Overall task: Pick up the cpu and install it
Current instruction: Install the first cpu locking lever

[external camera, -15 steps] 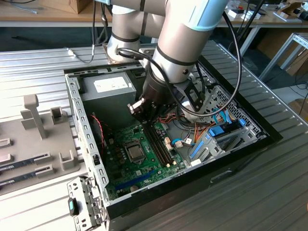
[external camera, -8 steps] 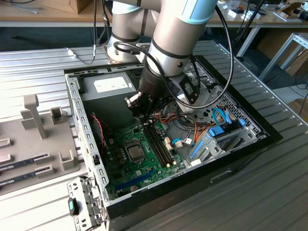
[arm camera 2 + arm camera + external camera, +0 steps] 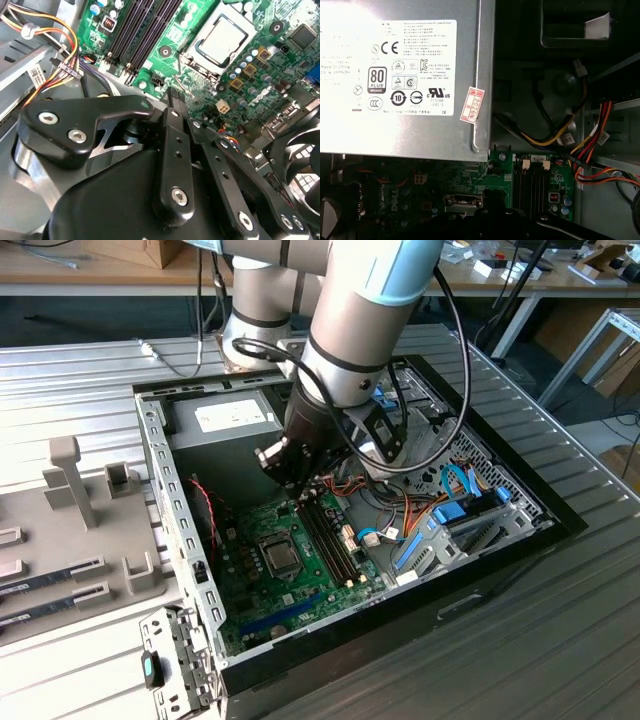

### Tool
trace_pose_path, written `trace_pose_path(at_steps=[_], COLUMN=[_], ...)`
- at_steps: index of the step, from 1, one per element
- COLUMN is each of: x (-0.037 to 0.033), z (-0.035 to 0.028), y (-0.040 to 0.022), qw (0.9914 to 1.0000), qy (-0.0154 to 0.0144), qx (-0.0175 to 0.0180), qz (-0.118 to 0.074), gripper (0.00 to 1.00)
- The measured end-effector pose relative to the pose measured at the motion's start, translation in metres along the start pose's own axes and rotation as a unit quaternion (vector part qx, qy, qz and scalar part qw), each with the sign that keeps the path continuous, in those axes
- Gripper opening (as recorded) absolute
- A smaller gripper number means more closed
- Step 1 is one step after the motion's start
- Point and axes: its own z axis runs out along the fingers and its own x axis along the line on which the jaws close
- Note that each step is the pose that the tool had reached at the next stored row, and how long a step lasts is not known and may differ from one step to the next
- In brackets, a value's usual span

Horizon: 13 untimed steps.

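Small flat square grey-silver cpu (image 3: 223, 38) seated in green motherboard (image 3: 200, 75) socket: light, stiff, fragile; edges only. Black gripper (image 3: 175, 97) jaws together, empty.

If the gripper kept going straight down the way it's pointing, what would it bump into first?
Probably the green motherboard. In the second wrist view the gripper points at the board between the memory slots and the cpu in its socket. Depth is unclear, so the exact spot is a guess.
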Motion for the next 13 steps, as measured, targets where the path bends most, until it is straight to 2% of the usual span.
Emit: trace_pose_path(at_steps=[5, 10, 13], x=[0.0004, 0.0002, 0.0], z=[-0.0002, 0.0015, 0.0031], y=[-0.0059, -0.0073, -0.0079], qw=[1.0, 0.99989, 0.99983], qy=[0.0, 0.0017, 0.0031], qx=[0.0008, 0.0094, 0.0126], qz=[0.0, -0.011, -0.013], gripper=[0.1, 0.1, 0.1])
